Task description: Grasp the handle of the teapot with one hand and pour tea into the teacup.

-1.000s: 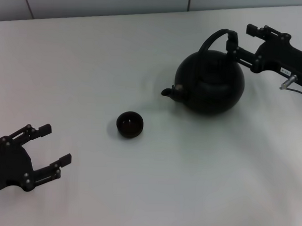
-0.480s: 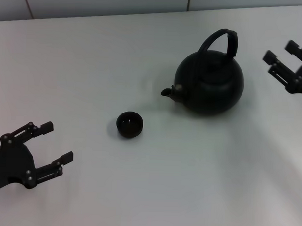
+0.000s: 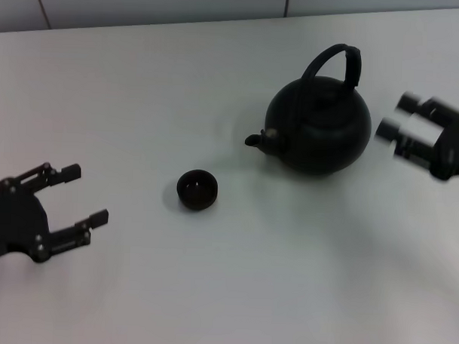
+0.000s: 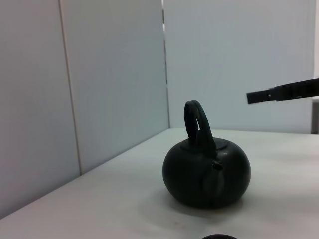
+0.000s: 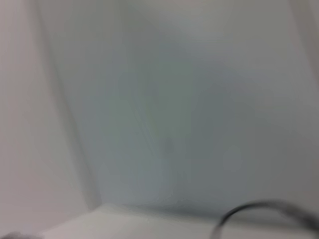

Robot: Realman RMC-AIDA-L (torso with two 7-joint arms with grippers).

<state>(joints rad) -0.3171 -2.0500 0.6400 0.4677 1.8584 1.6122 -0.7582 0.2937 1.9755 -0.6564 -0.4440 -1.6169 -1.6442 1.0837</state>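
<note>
Hovering spread wide beside the teapot (image 3: 318, 126), the right gripper (image 3: 398, 125) could knock it toward the teacup (image 3: 197, 190).

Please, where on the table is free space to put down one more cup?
Bare table lies in front of the teapot and teacup, between the left gripper and right gripper. The far-left surface is bare too. Tighter: between spout and teacup.

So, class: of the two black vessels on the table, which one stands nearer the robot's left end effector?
The teacup. This small handleless bowl sits between the left end effector and the far larger teapot, which stands by the right end effector.
</note>
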